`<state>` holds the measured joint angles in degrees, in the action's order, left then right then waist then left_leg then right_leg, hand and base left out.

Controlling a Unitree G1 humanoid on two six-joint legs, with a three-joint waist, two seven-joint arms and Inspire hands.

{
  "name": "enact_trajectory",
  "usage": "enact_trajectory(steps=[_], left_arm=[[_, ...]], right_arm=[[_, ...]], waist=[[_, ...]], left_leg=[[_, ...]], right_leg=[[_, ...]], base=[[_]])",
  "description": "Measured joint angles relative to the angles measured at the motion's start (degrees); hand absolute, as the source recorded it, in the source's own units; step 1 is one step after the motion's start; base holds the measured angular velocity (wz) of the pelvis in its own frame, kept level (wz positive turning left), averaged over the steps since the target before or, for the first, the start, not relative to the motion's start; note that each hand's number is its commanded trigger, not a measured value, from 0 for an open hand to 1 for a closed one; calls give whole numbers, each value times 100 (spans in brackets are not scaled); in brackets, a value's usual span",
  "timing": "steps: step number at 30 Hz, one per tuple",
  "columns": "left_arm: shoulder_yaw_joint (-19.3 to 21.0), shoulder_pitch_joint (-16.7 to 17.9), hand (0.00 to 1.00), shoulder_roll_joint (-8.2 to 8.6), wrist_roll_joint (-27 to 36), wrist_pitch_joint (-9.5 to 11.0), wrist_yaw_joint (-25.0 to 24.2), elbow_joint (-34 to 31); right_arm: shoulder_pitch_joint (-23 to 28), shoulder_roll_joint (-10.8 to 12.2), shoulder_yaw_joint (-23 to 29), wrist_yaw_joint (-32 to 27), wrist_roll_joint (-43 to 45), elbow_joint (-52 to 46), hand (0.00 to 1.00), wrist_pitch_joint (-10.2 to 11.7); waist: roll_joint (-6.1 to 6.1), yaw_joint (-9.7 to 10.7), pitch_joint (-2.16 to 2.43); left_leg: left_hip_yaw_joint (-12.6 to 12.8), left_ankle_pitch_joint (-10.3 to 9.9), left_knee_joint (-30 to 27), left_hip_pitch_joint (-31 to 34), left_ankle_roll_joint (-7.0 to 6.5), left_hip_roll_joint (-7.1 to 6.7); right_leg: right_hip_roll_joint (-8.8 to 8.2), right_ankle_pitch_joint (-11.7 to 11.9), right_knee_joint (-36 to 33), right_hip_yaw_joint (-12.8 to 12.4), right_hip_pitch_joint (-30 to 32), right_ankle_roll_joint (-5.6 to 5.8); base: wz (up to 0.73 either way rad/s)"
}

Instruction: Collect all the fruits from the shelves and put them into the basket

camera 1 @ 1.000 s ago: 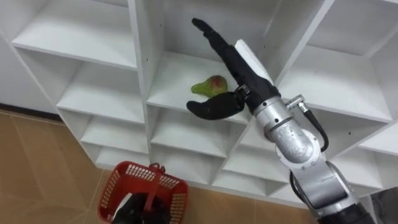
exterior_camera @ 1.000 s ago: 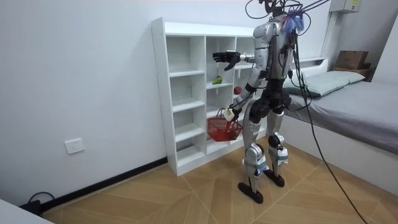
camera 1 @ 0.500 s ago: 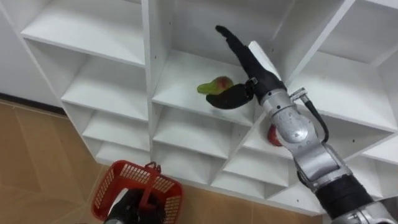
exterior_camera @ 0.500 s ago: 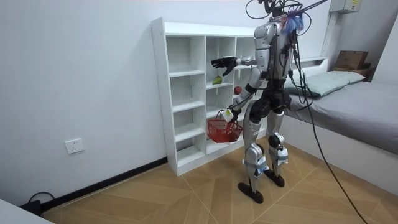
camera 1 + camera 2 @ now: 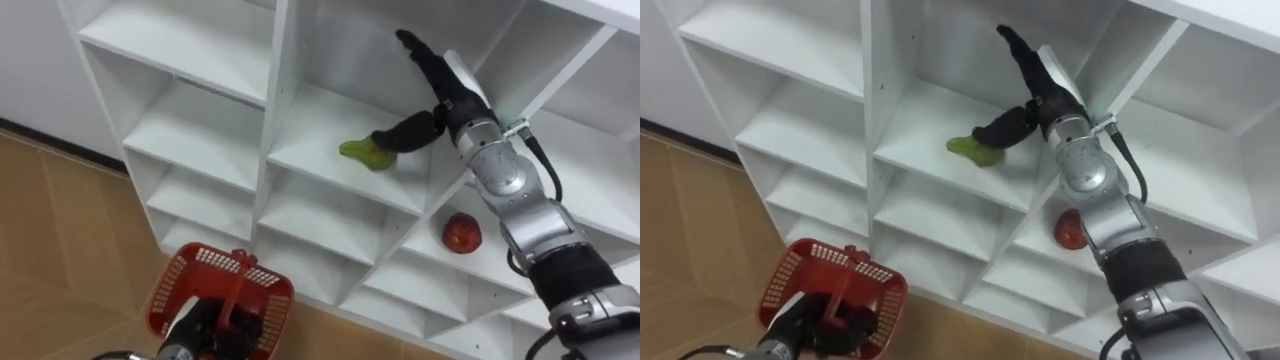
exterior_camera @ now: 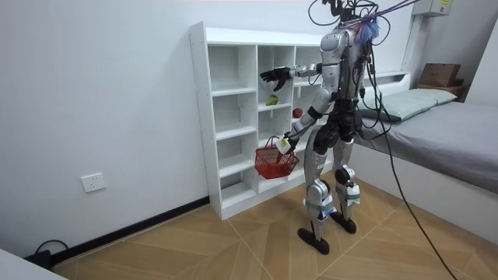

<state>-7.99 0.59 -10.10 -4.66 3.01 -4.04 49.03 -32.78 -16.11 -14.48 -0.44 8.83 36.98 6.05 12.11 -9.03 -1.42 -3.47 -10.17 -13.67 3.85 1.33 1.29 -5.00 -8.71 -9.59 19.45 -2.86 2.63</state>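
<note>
A green pear with a red blush [image 5: 362, 152] lies on a middle shelf of the white closet [image 5: 215, 60]. My right hand [image 5: 447, 82] reaches into that compartment with its fingers straight and pointing up and back. Its thumb lies against the pear's right end, and the hand is open. One compartment lower and to the right sits a red apple [image 5: 461, 233]. My left hand [image 5: 203, 335] is shut on the handle of a red basket [image 5: 190, 275], which hangs low in front of the bottom shelves. In the room view I stand facing the closet [image 6: 233, 117].
Upright dividers [image 5: 283, 70] wall in the pear's compartment on both sides. The wooden floor [image 5: 60, 240] spreads out to my left. A bed [image 6: 436, 132] stands behind me at the room view's right.
My right hand has gone deeper into the compartment, and its thumb now rests against the pear. My head view has shifted, which brings the apple into sight. The basket is at about the same height.
</note>
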Motion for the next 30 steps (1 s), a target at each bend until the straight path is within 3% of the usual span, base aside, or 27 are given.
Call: enact_trajectory(steps=[7, 17, 30], left_arm=[[0, 1, 100, 9, -6, -72, -166, 11], [-20, -3, 100, -2, -3, -97, -286, 85], [-124, -8, 100, -74, 5, -119, -287, 173]], right_arm=[[-35, -174, 10, 170, 42, 67, 0, -69], [-175, -180, -1, 260, 20, 443, 0, -37], [-264, -179, -18, 245, 12, 880, 0, 14]], waist=[[5, -77, -1], [90, -107, -47], [122, -175, -61]], left_leg=[[-98, 5, -139, 220, 10, -4], [-118, 5, -205, 320, 10, -11], [-161, 12, -232, 391, 8, -25]], right_leg=[[11, 0, -10, 116, 106, 0], [13, 5, -18, 121, 158, -7], [14, 15, -18, 129, 185, -22]], base=[[6], [0], [0]])
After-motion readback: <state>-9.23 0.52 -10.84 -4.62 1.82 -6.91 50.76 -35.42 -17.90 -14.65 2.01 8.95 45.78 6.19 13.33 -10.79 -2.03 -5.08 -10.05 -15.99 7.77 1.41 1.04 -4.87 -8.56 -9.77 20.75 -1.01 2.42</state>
